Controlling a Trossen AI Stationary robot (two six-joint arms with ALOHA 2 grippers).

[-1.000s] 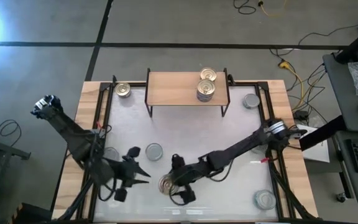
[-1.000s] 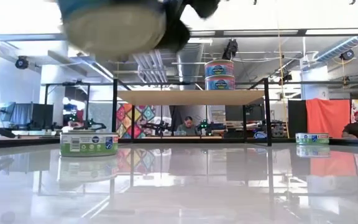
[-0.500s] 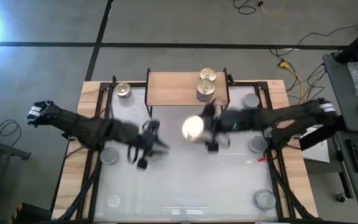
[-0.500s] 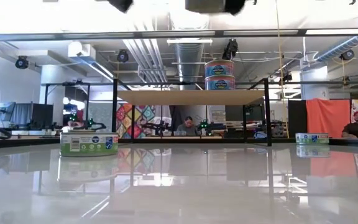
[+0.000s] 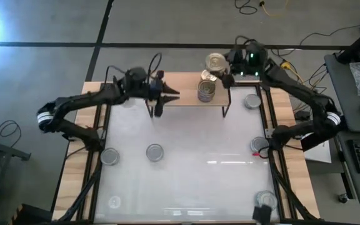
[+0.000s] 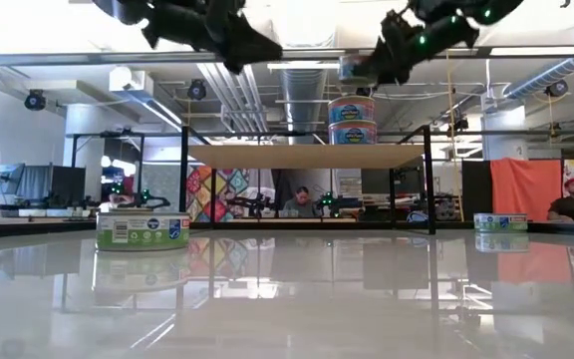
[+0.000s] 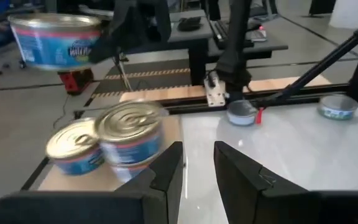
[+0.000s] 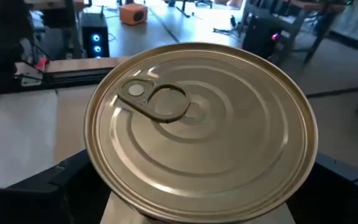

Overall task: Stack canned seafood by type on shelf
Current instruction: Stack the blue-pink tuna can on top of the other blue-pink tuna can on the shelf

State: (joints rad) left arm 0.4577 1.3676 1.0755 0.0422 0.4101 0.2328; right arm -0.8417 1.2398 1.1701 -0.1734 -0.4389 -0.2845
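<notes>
Table (image 5: 186, 187) first: your white, wood-edged work surface fills the high view, and the shelf (image 5: 180, 87) stands at its far edge, a light-wood board on thin black legs. Your right arm reaches over the shelf's right end, and the right gripper (image 5: 225, 65) carries a gold-topped tin (image 5: 215, 62) in the air above and just behind the cans already there; its fingers stand wide, clamped on the tin's sides, and the right wrist view shows the pull-ring lid (image 8: 201, 127) filling the space between them. Your left arm stretches to the shelf's left end, where the left gripper (image 5: 167, 95) hovers over the board with its fingers nearly closed, only a narrow gap between them and nothing in it. On the shelf's right part you have a two-high stack (image 5: 206, 90) of gold-topped tins, with a single gold-topped tin (image 7: 73, 146) just beside it. Silver-grey tins lie apart on the table: one near the left rail (image 5: 110, 156), one toward the middle (image 5: 155, 152), and others along the right side (image 5: 252, 100). In the low view one tin (image 6: 143, 228) sits at the left.
</notes>
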